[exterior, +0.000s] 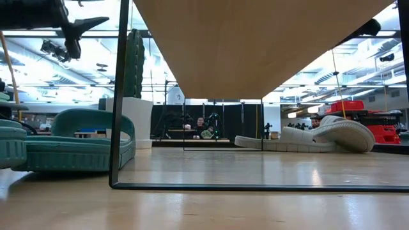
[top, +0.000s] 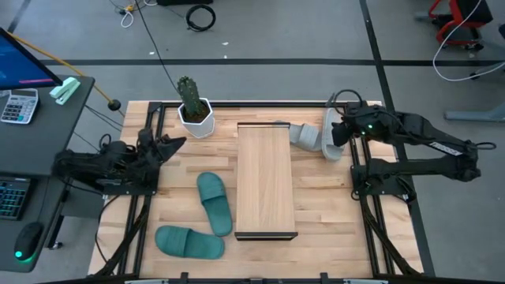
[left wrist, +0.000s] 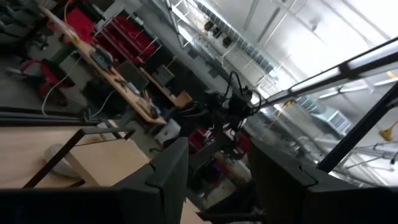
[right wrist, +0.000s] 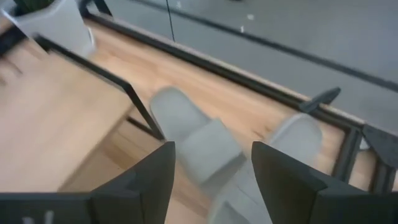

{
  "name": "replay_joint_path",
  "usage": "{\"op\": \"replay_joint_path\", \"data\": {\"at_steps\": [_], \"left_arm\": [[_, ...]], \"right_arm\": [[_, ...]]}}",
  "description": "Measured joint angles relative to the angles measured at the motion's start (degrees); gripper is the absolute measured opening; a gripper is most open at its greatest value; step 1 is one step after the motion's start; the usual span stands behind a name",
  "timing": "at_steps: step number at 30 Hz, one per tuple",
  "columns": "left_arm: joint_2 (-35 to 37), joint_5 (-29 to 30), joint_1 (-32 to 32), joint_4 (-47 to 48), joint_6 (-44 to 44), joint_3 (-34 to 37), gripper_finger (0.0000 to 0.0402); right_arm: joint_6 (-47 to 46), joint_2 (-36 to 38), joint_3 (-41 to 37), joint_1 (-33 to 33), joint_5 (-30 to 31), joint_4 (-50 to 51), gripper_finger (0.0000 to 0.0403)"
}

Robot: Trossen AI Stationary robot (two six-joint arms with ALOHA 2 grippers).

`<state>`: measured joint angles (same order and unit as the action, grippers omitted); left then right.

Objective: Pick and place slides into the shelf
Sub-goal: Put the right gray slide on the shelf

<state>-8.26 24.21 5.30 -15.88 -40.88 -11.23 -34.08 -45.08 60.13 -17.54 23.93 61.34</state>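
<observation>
Hovering over the far right corner of the table, our right gripper (right wrist: 211, 180) has its fingers spread apart with nothing between them, and its wrist view looks at a slant down on the two grey slides. One grey slide (top: 301, 134) lies just beside the far right end of the shelf (top: 266, 180); the other grey slide (top: 332, 138) sits against it, tipped up on its side near the table's edge. In the low view both of them rest on the tabletop beyond the shelf's dark frame, not under its plank.

Moving outward, the shelf stands in the middle of the table (top: 331, 205), its long wooden top running from the far side toward the near side. We see nothing lying on that top, and the low view shows bare floor beneath it.

On the shelf's other side, one teal slide (top: 215, 203) lies close to the frame, and the second teal slide (top: 189, 242) lies near the front edge, touching the first at its near end. Our left gripper (top: 175, 144) waits near the cactus pot (top: 194, 113), fingers parted and empty.

We judge the task barely begun: all four slides are still outside the shelf, so every pick and placement remains, the grey pair likely first.
</observation>
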Motion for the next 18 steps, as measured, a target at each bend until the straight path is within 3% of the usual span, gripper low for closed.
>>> {"op": "replay_joint_path", "data": {"at_steps": [11, 18], "left_arm": [[-13.3, -5.2, 0.2, 0.1, 0.0, -6.2, 0.0172], [-19.1, -7.2, 0.2, 0.2, -0.3, -9.3, 0.0172]], "right_arm": [[9.3, -4.0, 0.0, -17.9, -16.5, 0.5, 0.0220], [13.9, -9.6, 0.0, -28.2, -18.2, 4.6, 0.0219]]}}
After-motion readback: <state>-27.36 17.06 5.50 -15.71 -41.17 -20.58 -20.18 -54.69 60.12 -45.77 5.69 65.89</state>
